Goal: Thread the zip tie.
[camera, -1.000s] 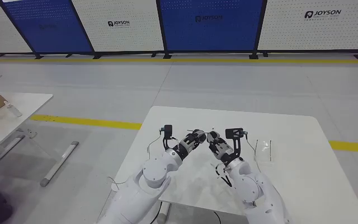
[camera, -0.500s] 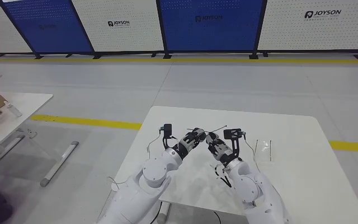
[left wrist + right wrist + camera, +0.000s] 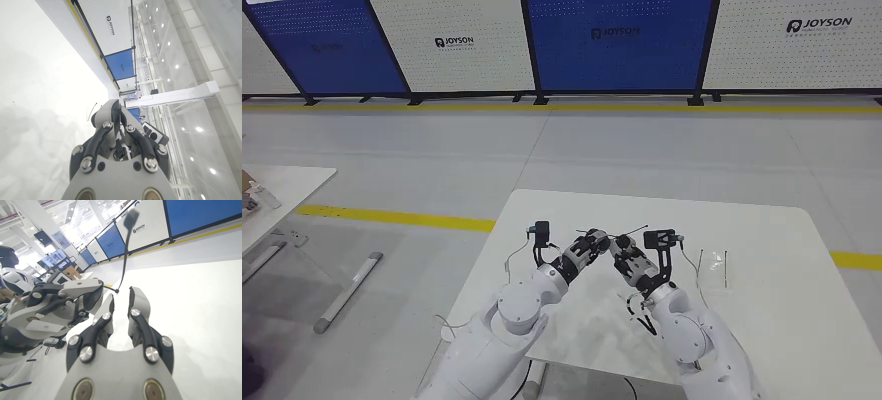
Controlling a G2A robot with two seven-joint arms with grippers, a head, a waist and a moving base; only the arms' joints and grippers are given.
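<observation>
Two zip ties joined, one pinched near its head by my left gripper (image 3: 118, 109), its pads pressed together, the other's strap standing free over the table's (image 3: 762, 300) middle. Right gripper (image 3: 122, 296): fingers spread, holding nothing, just beside the strap. Threading: unfinished by my judgement, as I see no closed loop. Spare ties (image 3: 712, 262) lie nearer the right edge.

Factory hall with pegboard partitions (image 3: 622, 45)
</observation>
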